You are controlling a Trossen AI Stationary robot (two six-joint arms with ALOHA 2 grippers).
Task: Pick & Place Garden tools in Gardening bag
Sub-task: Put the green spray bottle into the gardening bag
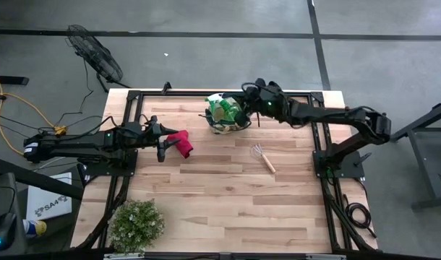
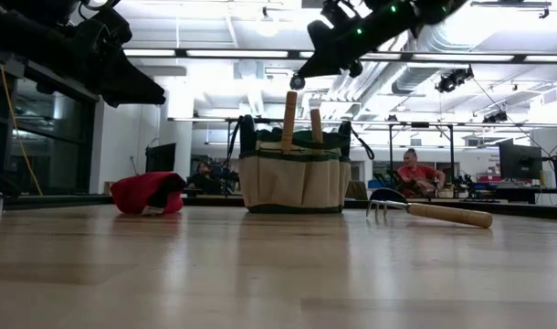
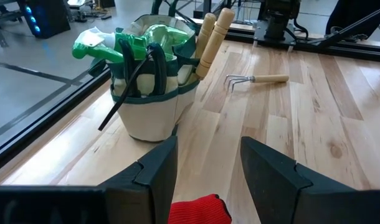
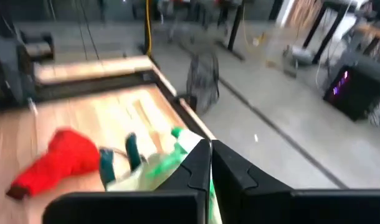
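Note:
The beige gardening bag (image 1: 226, 114) with green trim stands at the table's far middle. Two wooden trowel handles (image 2: 289, 119) and a green sprayer (image 3: 106, 45) stick up out of it. A wooden-handled wire rake (image 1: 264, 158) lies flat on the table to the bag's near right. A red glove lies on the table left of the bag. My left gripper (image 3: 209, 146) hovers open above it, clear of it in the low view (image 2: 146, 91). My right gripper (image 2: 299, 80) is shut and empty, up in the air over the bag's far right rim.
A bushy green plant (image 1: 136, 224) stands at the table's near left corner. Bare wood lies across the table's middle and near right. A black frame (image 1: 134, 97) runs along the table's edges. A fan (image 1: 97, 61) stands on the floor beyond the far left corner.

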